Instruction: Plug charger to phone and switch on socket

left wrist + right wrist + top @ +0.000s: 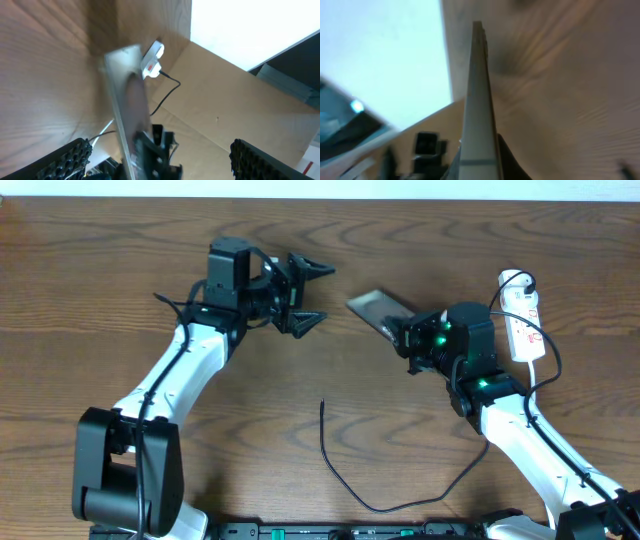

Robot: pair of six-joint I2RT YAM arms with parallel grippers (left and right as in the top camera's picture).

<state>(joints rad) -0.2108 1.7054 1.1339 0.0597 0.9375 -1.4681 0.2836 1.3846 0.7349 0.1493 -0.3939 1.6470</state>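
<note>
- The right gripper [405, 332] is clamped on one end of the phone [372, 306] and holds it tilted over the table [100, 280]. Its wrist view shows the phone edge-on between the fingers.
- The left gripper [322, 292] hangs just beside the phone, on the side away from the right gripper. Its jaws are spread wide with nothing in them.
- The charger [345, 480] is not plugged into the phone. Its plug tip [322, 404] lies loose on the table, apart from the phone and towards the arm bases.
- The socket [522, 330] lies past the right gripper from the phone, with the adapter [512, 280] at its far end. We judge the adapter is seated there, but cannot be sure.
- We judge that only the lifting of the phone is done. What is left is to pick up the tip, fit it into the phone and press the switch, whose position we cannot tell.
- We can read no writing. The socket's red marks are too small, and no lettering shows on the phone.
</note>
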